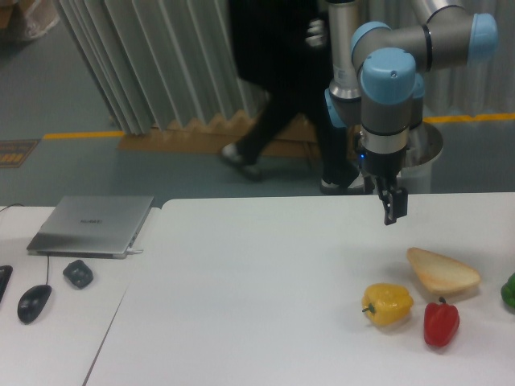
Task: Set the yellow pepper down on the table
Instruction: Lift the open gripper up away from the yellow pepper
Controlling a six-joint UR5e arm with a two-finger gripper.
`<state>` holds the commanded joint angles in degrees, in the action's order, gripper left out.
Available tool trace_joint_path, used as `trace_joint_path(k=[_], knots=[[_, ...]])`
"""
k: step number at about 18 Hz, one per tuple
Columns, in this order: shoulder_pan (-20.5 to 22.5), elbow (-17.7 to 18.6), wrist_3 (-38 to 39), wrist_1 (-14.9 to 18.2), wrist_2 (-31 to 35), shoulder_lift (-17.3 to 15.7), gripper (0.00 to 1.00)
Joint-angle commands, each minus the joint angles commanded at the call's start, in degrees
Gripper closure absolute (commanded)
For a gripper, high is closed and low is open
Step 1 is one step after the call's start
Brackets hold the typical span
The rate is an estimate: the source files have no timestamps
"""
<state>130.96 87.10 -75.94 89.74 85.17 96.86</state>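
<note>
The yellow pepper (388, 303) rests on the white table (257, 297) at the right, its stem pointing left, with nothing touching it. My gripper (393, 207) hangs in the air above and behind the pepper, well clear of it, pointing down. Its dark fingers have nothing between them, but the view is too small to tell whether they are open or closed.
A red pepper (440, 322) stands just right of the yellow one. A wedge of bread (442, 272) lies behind them. A green pepper (509, 291) shows at the right edge. A laptop (92, 224) and mouse (34, 302) sit on the left desk. A person (282, 88) walks behind the table.
</note>
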Motion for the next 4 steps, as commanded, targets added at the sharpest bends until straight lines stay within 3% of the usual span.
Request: trace_joint_path(k=[4], knots=[[-0.09,0.09,0.00,0.00,-1.05,-0.18,0.00]])
